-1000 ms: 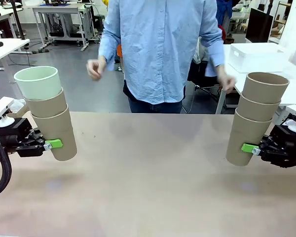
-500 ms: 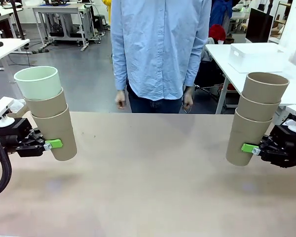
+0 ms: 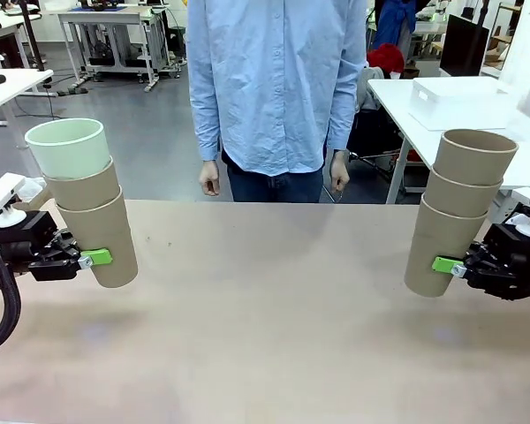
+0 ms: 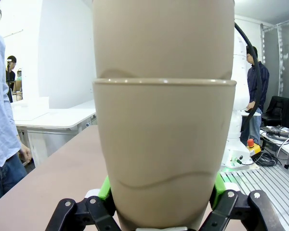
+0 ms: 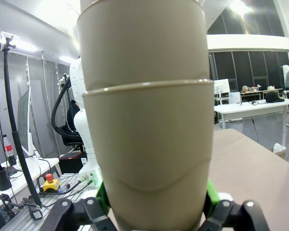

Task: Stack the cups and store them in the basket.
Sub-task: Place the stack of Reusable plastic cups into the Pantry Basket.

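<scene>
Currently, the cups form two nested stacks of three, one at each side of the brown table (image 3: pixel 265 309).

Left stack, at 9 o'clock in the front view: a mint green cup (image 3: pixel 68 147) sits on top, nested in a tan cup (image 3: pixel 85 187), which is nested in a lower tan cup (image 3: pixel 108 240). The stack leans with its mouth toward 11 o'clock. The left gripper (image 3: pixel 94 258) is clenched on the lower tan cup near its base. In the left wrist view the green pads (image 4: pixel 104 188) press against both sides of that cup (image 4: pixel 166 159).

Right stack, at 3 o'clock: three tan cups, namely the top (image 3: pixel 474 155), the middle (image 3: pixel 459 196) and the bottom (image 3: pixel 442 243). The mouth leans toward 1 o'clock. The right gripper (image 3: pixel 442 265) grasps the bottom cup low on its wall. In the right wrist view its green pads (image 5: pixel 209 193) flank that cup (image 5: pixel 149 144) on both sides.

Both stacks appear to hang clear of the tabletop.

The white basket (image 3: pixel 459 99) stands on a white side table (image 3: pixel 397 93) at 2 o'clock, well apart from both stacks.

A person (image 3: pixel 278 79) in a light blue shirt stands at 12 o'clock behind the far table edge, with one hand (image 3: pixel 210 183) and the other hand (image 3: pixel 338 177) hanging at the sides.
</scene>
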Controlling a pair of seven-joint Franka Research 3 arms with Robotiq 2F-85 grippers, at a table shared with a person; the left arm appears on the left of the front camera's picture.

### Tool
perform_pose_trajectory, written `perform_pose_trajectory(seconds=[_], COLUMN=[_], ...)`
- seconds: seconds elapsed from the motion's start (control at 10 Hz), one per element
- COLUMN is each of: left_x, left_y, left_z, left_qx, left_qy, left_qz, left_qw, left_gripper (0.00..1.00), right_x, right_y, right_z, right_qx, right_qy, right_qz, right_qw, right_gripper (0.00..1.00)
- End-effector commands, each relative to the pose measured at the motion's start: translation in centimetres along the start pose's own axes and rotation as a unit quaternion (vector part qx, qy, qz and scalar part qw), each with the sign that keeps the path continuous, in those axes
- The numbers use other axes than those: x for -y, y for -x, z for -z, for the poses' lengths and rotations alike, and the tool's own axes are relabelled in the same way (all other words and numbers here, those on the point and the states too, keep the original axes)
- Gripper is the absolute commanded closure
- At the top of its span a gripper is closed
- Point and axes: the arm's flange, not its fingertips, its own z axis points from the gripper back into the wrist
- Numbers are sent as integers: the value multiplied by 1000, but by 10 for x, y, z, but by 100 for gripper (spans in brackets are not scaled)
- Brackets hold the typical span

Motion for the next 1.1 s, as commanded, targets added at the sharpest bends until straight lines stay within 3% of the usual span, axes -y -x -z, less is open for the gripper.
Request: perform_pose_trajectory(seconds=[0.0, 1.0], left_x=[2, 2], left_y=[-5, -5], left_z=[0, 0], left_qx=[4, 4], left_qy=[1, 1], left_qz=[5, 5], left_qw=[1000, 1000], left_gripper=[14, 14], right_x=[0, 0], right_y=[-3, -3], right_z=[2, 2], right_qx=[0, 0], right_qy=[-2, -2], right_qz=[-3, -3], right_qw=[1000, 1000], right_gripper=[14, 14])
